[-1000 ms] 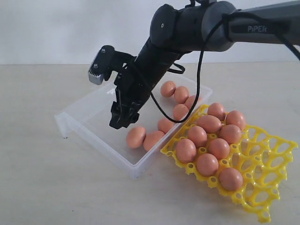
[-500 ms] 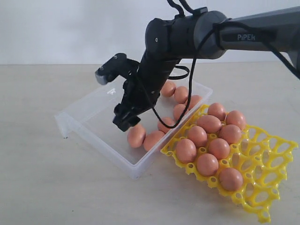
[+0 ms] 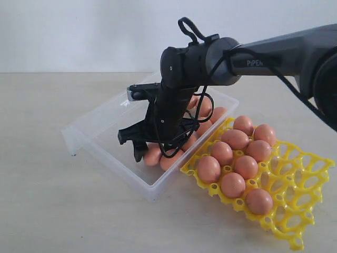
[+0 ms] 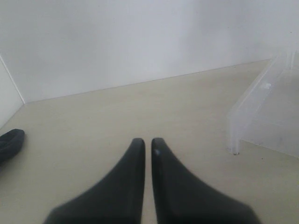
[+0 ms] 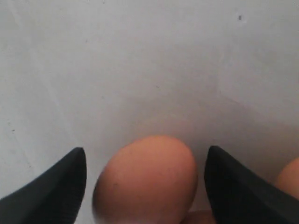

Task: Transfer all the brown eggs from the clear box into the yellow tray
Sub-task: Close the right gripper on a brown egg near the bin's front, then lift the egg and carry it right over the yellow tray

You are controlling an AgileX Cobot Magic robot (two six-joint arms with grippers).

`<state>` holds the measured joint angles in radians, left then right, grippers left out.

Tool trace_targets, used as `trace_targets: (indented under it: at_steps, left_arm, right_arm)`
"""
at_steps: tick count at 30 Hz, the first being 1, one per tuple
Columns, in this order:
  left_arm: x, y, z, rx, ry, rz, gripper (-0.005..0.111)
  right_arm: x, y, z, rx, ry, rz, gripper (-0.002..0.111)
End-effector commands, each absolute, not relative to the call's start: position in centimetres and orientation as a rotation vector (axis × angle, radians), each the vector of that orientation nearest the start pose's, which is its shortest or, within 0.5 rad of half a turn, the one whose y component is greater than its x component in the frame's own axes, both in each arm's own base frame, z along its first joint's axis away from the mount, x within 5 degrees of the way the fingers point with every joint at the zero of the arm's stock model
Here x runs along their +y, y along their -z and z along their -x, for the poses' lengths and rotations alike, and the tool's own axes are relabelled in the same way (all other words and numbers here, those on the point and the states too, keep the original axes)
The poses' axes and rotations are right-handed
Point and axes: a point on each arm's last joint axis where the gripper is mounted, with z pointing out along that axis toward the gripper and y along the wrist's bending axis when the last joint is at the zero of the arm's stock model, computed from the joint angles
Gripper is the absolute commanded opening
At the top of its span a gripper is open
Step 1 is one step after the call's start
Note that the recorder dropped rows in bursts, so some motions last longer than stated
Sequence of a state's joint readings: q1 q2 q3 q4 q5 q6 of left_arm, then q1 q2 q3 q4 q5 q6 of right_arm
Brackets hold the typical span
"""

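Pale beige tabletop (image 3: 47, 211) and white wall (image 3: 79, 31) frame the work. Since a second ago the right gripper (image 3: 151, 149) has dropped into the shallow clear plastic box (image 3: 100, 138) at centre-left, jaws wide astride one speckled brown egg (image 5: 145, 175) (not yet pinched), so a grasp looks imminent. Nine eggs fill the bright yellow lattice tray (image 3: 316, 164) at lower right; about six show in the box. The left gripper (image 4: 148, 142) idles, jaws almost together.

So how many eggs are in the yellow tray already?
9. Four brown eggs line the edge of the yellow tray beside the clear box; four fill the next row; one sits alone in the third row. None seem hidden there.
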<state>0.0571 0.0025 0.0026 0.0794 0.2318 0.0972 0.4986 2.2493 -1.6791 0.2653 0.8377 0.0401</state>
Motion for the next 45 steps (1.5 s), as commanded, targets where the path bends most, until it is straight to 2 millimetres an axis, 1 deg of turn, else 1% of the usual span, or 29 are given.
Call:
trace_targets:
  at_steps: [1,3,4,6,8,10,13,16,18,21,26,29,31,33,34,36,37,38,40,41,42,43,44,45]
  left_arm:
    - [0.4,-19.3,-5.5,1.709,-0.175,-0.088,0.004]
    - [0.4,-19.3,-5.5,1.709,-0.175,-0.088,0.004]
    - [0.4,-19.3,-5.5,1.709,-0.175,-0.088,0.004]
    - [0.4,-19.3,-5.5,1.709,-0.175,-0.088,0.004]
    - [0.4,-19.3,-5.5,1.709,-0.175,-0.088,0.004]
    - [0.4,-19.3,-5.5,1.709,-0.175,-0.088,0.004]
    - [0.4,-19.3,-5.5,1.709,-0.175,-0.088,0.004]
    - [0.4,-19.3,-5.5,1.709,-0.175,-0.088,0.004]
    - [0.4,-19.3,-5.5,1.709,-0.175,-0.088,0.004]
    - [0.4,-19.3,-5.5,1.709,-0.175,-0.088,0.004]
    - [0.4,-19.3,-5.5,1.709,-0.175,-0.088,0.004]
    - [0.4,-19.3,-5.5,1.709,-0.175,-0.088,0.004]
    - [0.4,-19.3,-5.5,1.709,-0.175,-0.088,0.004]
    - [0.4,-19.3,-5.5,1.709,-0.175,-0.088,0.004]
    - [0.4,-19.3,-5.5,1.709,-0.175,-0.088,0.004]
    - [0.4,-19.3,-5.5,1.709,-0.175,-0.088,0.004]
    - [0.4,-19.3,-5.5,1.709,-0.175,-0.088,0.004]
    - [0.4,-19.3,-5.5,1.709,-0.175,-0.088,0.004]
    - [0.4,-19.3,-5.5,1.709,-0.175,-0.088,0.004]
    - [0.4,-19.3,-5.5,1.709,-0.175,-0.088,0.004]
    - [0.4,-19.3,-5.5,1.709,-0.175,-0.088,0.004]
    - [0.4,-19.3,-5.5,1.709,-0.175,-0.088,0.004]
    - [0.4,-19.3,-5.5,1.709,-0.175,-0.088,0.004]
    - [0.4,-19.3,-5.5,1.709,-0.175,-0.088,0.004]
  right_arm:
    - [23.8,-11.7,-39.7,2.952,-0.418,0.408,0.063]
    - [23.8,-11.3,-39.7,2.962,-0.416,0.389,0.057]
    - [23.8,-11.1,-39.7,2.969,-0.415,0.376,0.049]
    - [23.8,-11.1,-39.8,2.967,-0.407,0.385,0.028]
    - [23.8,-11.1,-39.8,2.947,-0.405,0.431,0.000]
    - [23.9,-11.1,-40.1,2.899,-0.401,0.480,0.001]
    - [24.0,-12.0,-40.6,2.833,-0.413,0.479,0.001]
    - [24.1,-14.1,-40.9,2.743,-0.426,0.498,0.001]
    - [24.1,-16.3,-40.9,2.669,-0.435,0.516,0.001]
    - [24.0,-18.8,-40.8,2.590,-0.442,0.548,0.001]
    - [23.4,-21.8,-40.5,2.512,-0.396,0.575,0.001]
    - [22.8,-23.2,-40.1,2.458,-0.373,0.518,0.000]
    - [22.0,-24.1,-39.6,2.361,-0.349,0.466,0.000]
    - [20.9,-25.1,-38.3,2.219,-0.342,0.426,0.000]
    - [20.3,-25.0,-37.4,2.170,-0.341,0.424,0.000]
    - [19.1,-25.6,-35.1,2.025,-0.356,0.434,0.000]
    - [18.5,-25.7,-33.9,1.980,-0.357,0.443,0.000]
    - [17.9,-26.0,-33.0,1.940,-0.347,0.462,0.000]
    - [16.2,-25.5,-31.2,1.912,-0.312,0.482,0.000]
    - [15.3,-25.2,-30.7,1.916,-0.297,0.468,0.000]
    - [12.6,-24.2,-30.1,1.951,-0.231,0.411,0.000]
    - [11.2,-23.9,-30.0,1.967,-0.199,0.367,0.000]
    - [7.5,-23.3,-30.2,1.995,-0.102,0.228,0.000]
    - [5.5,-23.2,-30.3,1.994,-0.034,0.178,0.000]
